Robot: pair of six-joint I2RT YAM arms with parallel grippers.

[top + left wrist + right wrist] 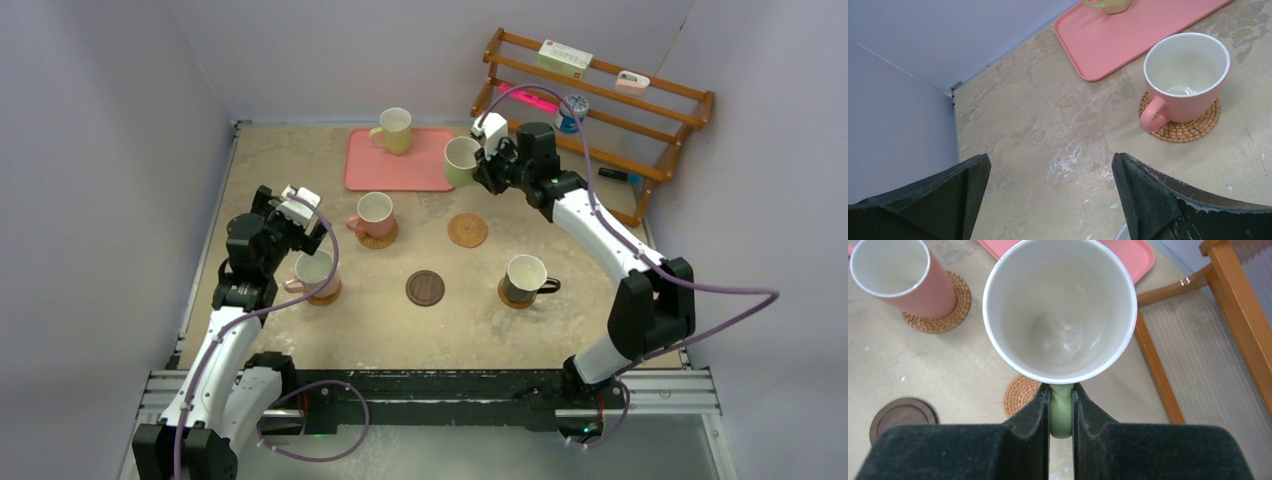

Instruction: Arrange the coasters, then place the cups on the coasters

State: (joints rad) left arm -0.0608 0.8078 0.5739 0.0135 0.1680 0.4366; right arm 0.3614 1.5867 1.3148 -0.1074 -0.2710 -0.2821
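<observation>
Pink, yellow, green and black mugs spread over a mottled beige desk [470, 330], one held in the air.
At the left, the left fingers [948, 195] hang spread wide near the first pink mug [313, 272] on its woven coaster [325, 296]. The second pink mug [1187, 75] sits on another woven coaster [1188, 131]. The yellow mug [395, 130] stands on the pink tray [400, 172]. A dark coaster [425, 288] and a tan coaster [467, 230] lie bare. The right fingers [1028, 420] pinch the handle of the green mug [1060, 310], lifted beside the tray. The black mug [525, 278] rests on a coaster [505, 296].

Bright diffuse light, faint soft shadows; top view softer, wrist views sharp
</observation>
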